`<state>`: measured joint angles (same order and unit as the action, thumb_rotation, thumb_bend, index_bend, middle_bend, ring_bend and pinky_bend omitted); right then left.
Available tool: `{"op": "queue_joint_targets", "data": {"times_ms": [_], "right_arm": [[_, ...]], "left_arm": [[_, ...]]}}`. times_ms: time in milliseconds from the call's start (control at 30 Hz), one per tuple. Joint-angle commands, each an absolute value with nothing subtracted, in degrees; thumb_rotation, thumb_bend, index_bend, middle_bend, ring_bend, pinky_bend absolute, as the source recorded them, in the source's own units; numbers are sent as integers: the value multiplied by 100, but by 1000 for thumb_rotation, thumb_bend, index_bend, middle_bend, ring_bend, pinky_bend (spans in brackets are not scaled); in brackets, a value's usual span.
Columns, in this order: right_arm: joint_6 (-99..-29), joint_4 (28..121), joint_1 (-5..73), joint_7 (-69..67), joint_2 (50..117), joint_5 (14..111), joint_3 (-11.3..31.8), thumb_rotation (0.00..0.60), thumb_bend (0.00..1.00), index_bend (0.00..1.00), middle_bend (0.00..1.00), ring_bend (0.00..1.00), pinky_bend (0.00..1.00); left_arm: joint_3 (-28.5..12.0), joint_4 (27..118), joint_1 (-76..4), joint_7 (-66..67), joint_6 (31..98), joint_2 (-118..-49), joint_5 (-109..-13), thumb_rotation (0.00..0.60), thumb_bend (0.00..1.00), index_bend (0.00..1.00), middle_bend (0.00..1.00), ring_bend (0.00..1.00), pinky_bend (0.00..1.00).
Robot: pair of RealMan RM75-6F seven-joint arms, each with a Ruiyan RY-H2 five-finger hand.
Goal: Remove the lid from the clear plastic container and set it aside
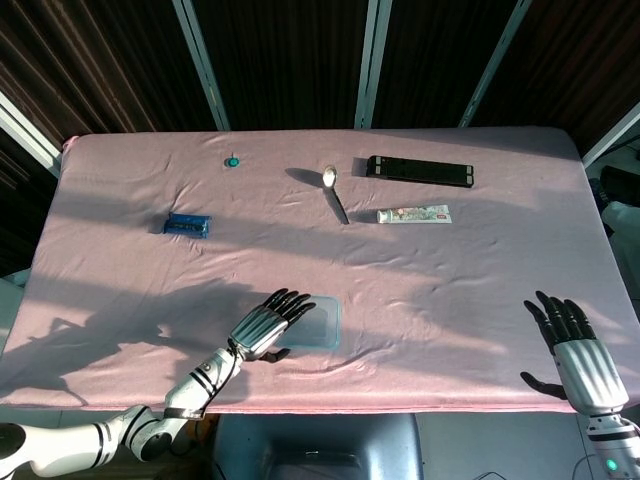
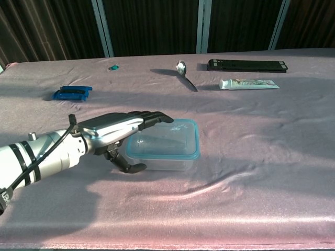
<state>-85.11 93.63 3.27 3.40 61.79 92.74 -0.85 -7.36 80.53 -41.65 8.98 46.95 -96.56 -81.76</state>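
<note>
The left hand (image 2: 112, 129) is reaching flat over the left edge of the clear rectangular plastic container (image 2: 165, 146), fingers (image 2: 152, 117) outstretched above its blue-rimmed lid (image 2: 175, 137), thumb below beside the wall, gripping nothing. The container is sitting near the front edge of the pink-clothed table (image 2: 261, 136), lid on. Far right, the right hand (image 1: 578, 355) is hovering with fingers spread, empty.

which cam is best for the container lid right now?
Chest view: the lid shows large, its blue rim clear on the container, with the left hand reaching over its far-left corner. Head view shows it small, partly covered by the fingers.
</note>
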Motion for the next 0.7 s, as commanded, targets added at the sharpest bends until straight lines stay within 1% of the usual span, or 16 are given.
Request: {"op": "queue_joint_targets", "data": {"times_ms": [33,133,300,500,567,633,700], "right_arm": [[-8487,9369,337,368,6189,9271,-87,600,182,0,0,0,0],[-8458,9360,358,407,6215,9308,-98,600,182,0,0,0,0],[-8232,9323,499,636,6316,9497,-178,600,182,0,0,0,0],[-7730,9260,791,716,6437,9597,-241,600,182,0,0,0,0],[-7624,9220,906,735,6502,9646,-214,600,182,0,0,0,0],[-7558,9192,1023,729,6570,9739,-187,600,182,4,0,0,0],[-7490,9139,1147,646,6646,9849,-172,600,182,44,0,0,0]], "left_arm": [[-758,7954,-4241,964,4655,-9742,-8071,600,283,0,0,0,0],[-761,7875,-4292,931,4639,-9823,-8013,600,282,0,18,13,0],[-648,7690,-4330,763,4820,-10042,-8205,600,281,0,217,163,13],[-430,7235,-4300,414,5287,-10439,-8665,600,290,0,370,288,96],[-349,7035,-4300,250,5460,-10574,-8853,600,292,0,402,315,116],[-269,6872,-4304,135,5567,-10670,-8986,600,292,0,409,322,122],[-211,6779,-4309,32,5636,-10729,-9074,600,299,0,411,325,124]]}}
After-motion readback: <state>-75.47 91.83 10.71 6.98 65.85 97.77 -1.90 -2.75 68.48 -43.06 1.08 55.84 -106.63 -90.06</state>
